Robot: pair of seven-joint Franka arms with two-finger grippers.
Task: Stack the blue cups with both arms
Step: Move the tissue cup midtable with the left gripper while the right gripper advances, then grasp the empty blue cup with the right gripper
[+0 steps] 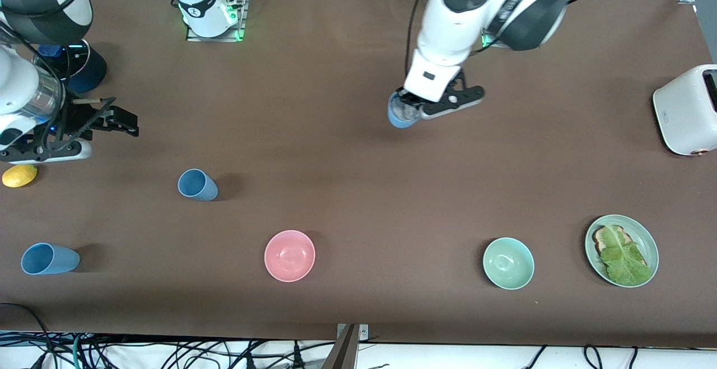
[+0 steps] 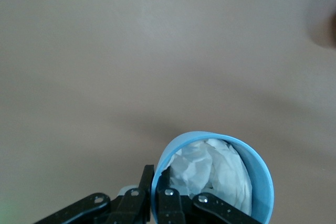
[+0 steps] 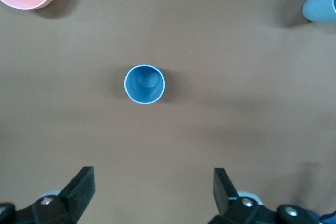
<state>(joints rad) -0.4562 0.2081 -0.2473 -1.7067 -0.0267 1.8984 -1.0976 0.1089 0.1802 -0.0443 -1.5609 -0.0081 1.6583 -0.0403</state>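
Nothing was stacked yet at that moment, so I judged the task to be only at its beginning. My left gripper was closed on the rim of one blue cup, one finger inside and one outside, and carried it in the air over the bare brown table, above the part farther from the front camera than the pink bowl. My right gripper waited with its fingers wide open and empty, over the right arm's end of the table. Two other blue cups stood apart on the table: the standing cup, farther from the front camera than the pink bowl and toward the right arm's end, and the corner cup, beside the pink bowl but well apart from it, at the right arm's end. So one cup was lifted and all the stacking was left, I believed. The left wrist view showed something white and crumpled, like paper, inside the held cup; the front view did not show this clearly. The right wrist view looked straight down into the standing cup, which was empty, between my open fingers. The mint-green bowl, the plate with toast and lettuce and the white toaster appeared only in the front view.
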